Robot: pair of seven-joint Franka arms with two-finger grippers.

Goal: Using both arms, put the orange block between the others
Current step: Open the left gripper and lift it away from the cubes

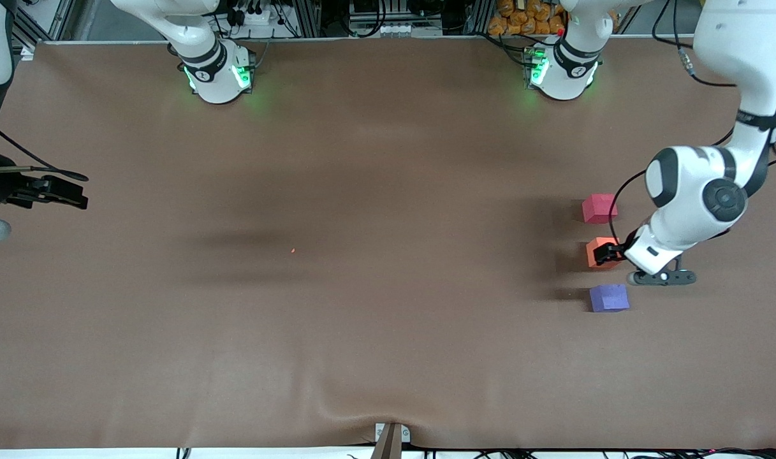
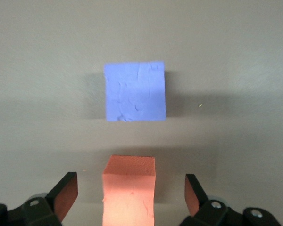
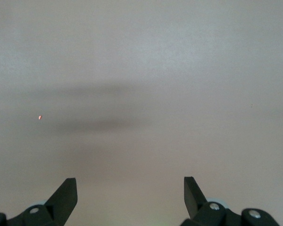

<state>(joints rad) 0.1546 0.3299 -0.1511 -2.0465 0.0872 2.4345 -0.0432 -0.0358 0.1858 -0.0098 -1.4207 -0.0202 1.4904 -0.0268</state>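
The orange block (image 1: 599, 250) (image 2: 129, 188) stands on the brown table between the others. The pinkish-red cube (image 1: 599, 208) is farther from the front camera than it, and the purple cube (image 1: 609, 298) (image 2: 135, 91) is nearer. All three form a line at the left arm's end of the table. My left gripper (image 1: 607, 254) (image 2: 130, 184) is low over the orange block and open, with a gap showing between each finger and the block. My right gripper (image 1: 62, 191) (image 3: 130, 186) waits open and empty at the right arm's end of the table.
A tiny orange speck (image 1: 292, 250) (image 3: 39, 117) lies on the brown cloth (image 1: 388, 159) near the table's middle. A clamp (image 1: 391, 438) pinches the cloth at the front edge, and the cloth wrinkles there.
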